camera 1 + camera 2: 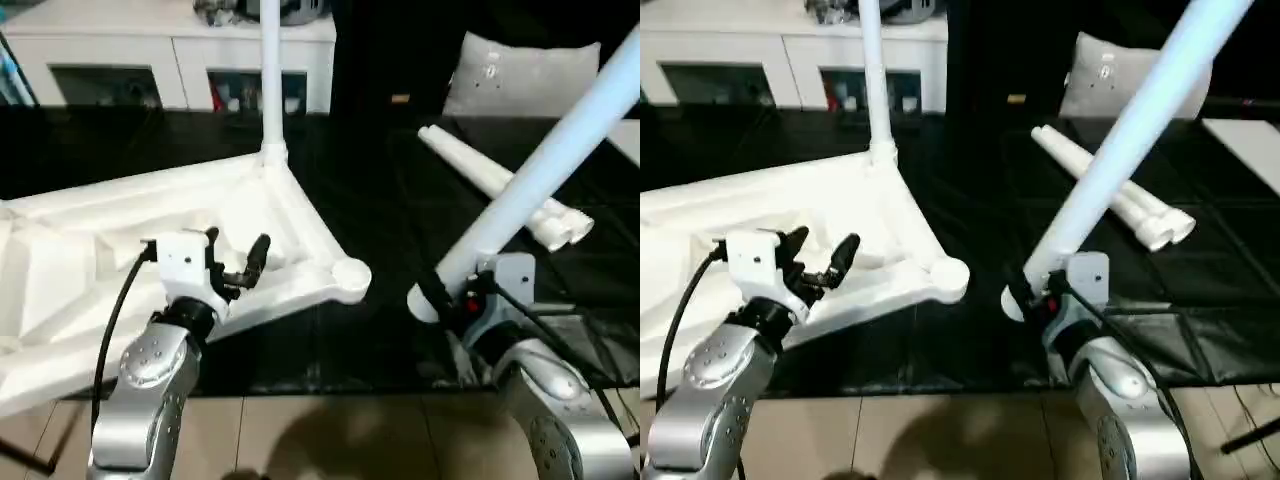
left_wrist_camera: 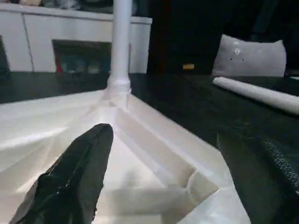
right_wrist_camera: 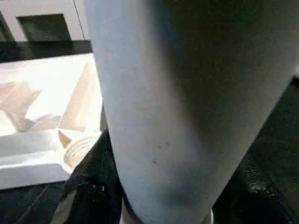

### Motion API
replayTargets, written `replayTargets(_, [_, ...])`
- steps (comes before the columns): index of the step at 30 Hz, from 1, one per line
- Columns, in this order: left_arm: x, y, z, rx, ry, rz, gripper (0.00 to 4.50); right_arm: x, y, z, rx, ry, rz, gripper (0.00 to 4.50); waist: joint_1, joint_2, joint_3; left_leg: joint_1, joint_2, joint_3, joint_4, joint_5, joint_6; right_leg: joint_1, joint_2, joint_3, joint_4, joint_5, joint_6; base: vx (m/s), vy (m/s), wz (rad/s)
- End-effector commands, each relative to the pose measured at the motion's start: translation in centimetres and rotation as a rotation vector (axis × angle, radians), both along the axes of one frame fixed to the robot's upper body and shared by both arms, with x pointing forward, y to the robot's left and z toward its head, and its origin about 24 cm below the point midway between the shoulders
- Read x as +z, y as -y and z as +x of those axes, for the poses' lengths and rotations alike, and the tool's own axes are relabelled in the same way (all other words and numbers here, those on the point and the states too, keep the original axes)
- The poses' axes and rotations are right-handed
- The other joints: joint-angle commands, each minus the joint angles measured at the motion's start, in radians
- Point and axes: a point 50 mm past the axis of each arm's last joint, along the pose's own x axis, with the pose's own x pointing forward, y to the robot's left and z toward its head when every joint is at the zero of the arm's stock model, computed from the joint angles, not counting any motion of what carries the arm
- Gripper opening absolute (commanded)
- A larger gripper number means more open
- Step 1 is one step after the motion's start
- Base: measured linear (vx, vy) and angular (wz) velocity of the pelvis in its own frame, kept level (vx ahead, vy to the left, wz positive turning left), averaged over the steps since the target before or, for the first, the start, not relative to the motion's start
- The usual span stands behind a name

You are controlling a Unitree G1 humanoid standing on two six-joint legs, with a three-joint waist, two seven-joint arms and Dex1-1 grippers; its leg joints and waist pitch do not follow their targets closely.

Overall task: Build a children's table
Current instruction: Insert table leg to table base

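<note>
The setting looks like a home living room. A low white cabinet with open shelf compartments (image 1: 170, 60) runs along the far wall, small colourful items inside. A grey-white square cushion (image 1: 520, 75) rests at the far right, beyond a black-covered table above pale floor tiles (image 1: 330, 440).

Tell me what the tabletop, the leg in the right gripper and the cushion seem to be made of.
Tabletop: apparently moulded white plastic, smooth and slightly glossy, judging by its ribbed underside and round corner socket.
Leg in the right gripper: a smooth white tube, probably plastic, though painted metal cannot be ruled out.
Cushion: grey-white fabric, matte and soft-looking, with slumped edges.
</note>
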Motion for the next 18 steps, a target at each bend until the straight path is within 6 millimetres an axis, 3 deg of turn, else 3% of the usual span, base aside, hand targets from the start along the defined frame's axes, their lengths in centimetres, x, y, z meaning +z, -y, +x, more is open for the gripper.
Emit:
replayTargets(1, [0.41,0.29,-0.04,-0.012,0.016,0.014,4.04,0.51,0.35,0.18,0.006,0.030,-0.020,1.92,-0.020,0.008,-0.022,0.047,0.044,-0.039,-0.094,-0.781,-0.039,-0.003,-0.029,-0.007,-0.102,-0.678,0.023,0.052,0.027,-0.12])
replayTargets(2, [0.41,0.29,-0.03,-0.014,0.017,0.017,4.04,0.47,0.35,0.19,0.008,0.029,-0.021,1.92,-0.027,0.011,-0.023,0.043,0.052,-0.043,-0.107,-0.818,-0.049,0.011,-0.035,0.002,-0.085,-0.638,0.006,0.000,0.000,0.00])
replayTargets(3, [0.42,0.29,-0.03,-0.015,0.017,0.020,4.04,0.43,0.35,0.19,0.011,0.027,-0.022,1.92,-0.037,0.001,-0.027,0.060,0.040,-0.036,-0.093,-0.802,-0.051,0.002,-0.043,0.006,-0.097,-0.659,-0.007,0.000,0.000,0.00])
replayTargets(5, [0.43,0.30,-0.04,-0.018,0.019,0.027,4.04,0.35,0.33,0.17,0.021,0.020,-0.032,1.92,-0.040,-0.008,-0.033,0.053,0.020,-0.029,-0.072,-0.699,-0.039,0.006,-0.065,0.013,-0.116,-0.728,-0.009,0.061,0.006,-0.07])
replayTargets(6, [0.43,0.31,-0.05,-0.019,0.020,0.030,4.04,0.31,0.31,0.14,0.026,0.016,-0.038,1.92,-0.034,-0.013,-0.049,0.014,0.011,-0.021,-0.071,-0.523,-0.008,0.037,-0.078,0.036,-0.108,-0.729,-0.009,0.072,0.005,-0.09])
replayTargets(7, [0.41,0.35,-0.09,-0.022,0.020,0.032,4.04,0.31,0.18,0.03,0.035,0.015,-0.042,1.92,-0.030,-0.014,-0.053,0.004,0.012,-0.019,-0.074,-0.475,0.002,0.042,-0.077,0.042,-0.103,-0.696,-0.017,0.084,0.002,-0.08])
replayTargets(8, [0.40,0.37,-0.12,-0.024,0.019,0.034,4.04,0.32,0.08,-0.04,0.040,0.015,-0.043,1.92,-0.029,-0.012,-0.055,0.005,0.017,-0.017,-0.080,-0.430,0.020,0.037,-0.064,0.044,-0.093,-0.625,-0.042,0.083,-0.002,-0.02])
replayTargets(10, [0.39,0.41,-0.14,-0.027,0.019,0.034,4.04,0.34,-0.03,-0.11,0.045,0.016,-0.043,1.92,-0.029,-0.007,-0.062,0.018,0.025,-0.015,-0.084,-0.386,0.044,0.035,-0.052,0.044,-0.076,-0.480,-0.107,0.091,-0.002,0.00])
replayTargets(13, [0.35,0.73,-0.16,-0.040,0.018,0.035,4.04,0.34,-0.38,-0.36,0.076,0.023,-0.044,1.92,-0.021,-0.004,-0.071,0.019,0.022,-0.004,-0.076,-0.244,0.106,0.050,-0.043,0.044,-0.042,-0.210,-0.222,0.111,-0.001,0.02])
replayTargets(15, [0.34,0.75,-0.18,-0.042,0.017,0.037,4.04,0.34,-0.39,-0.33,0.075,0.024,-0.041,1.92,-0.016,-0.005,-0.074,0.011,0.015,0.001,-0.068,-0.185,0.130,0.061,-0.043,0.046,-0.034,-0.152,-0.240,0.102,-0.005,0.03])
replayTargets(16, [0.34,0.74,-0.17,-0.043,0.017,0.038,4.04,0.35,-0.38,-0.31,0.075,0.024,-0.042,1.92,-0.008,-0.007,-0.075,0.001,0.006,0.004,-0.058,-0.109,0.158,0.073,-0.042,0.049,-0.026,-0.101,-0.250,0.085,-0.007,0.02])
replayTargets(17, [0.34,0.74,-0.17,-0.043,0.017,0.038,4.04,0.35,-0.38,-0.31,0.075,0.024,-0.042,1.92,-0.008,-0.007,-0.075,0.001,0.006,0.004,-0.058,-0.109,0.158,0.073,-0.042,0.049,-0.026,-0.101,-0.250,0.091,-0.008,0.01])
replayTargets(18, [0.34,0.69,-0.17,-0.042,0.016,0.039,4.04,0.35,-0.37,-0.28,0.075,0.025,-0.046,1.92,-0.001,-0.003,-0.082,-0.001,-0.002,0.002,-0.047,-0.022,0.189,0.082,-0.036,0.047,-0.015,-0.035,-0.249,0.091,-0.008,0.01])
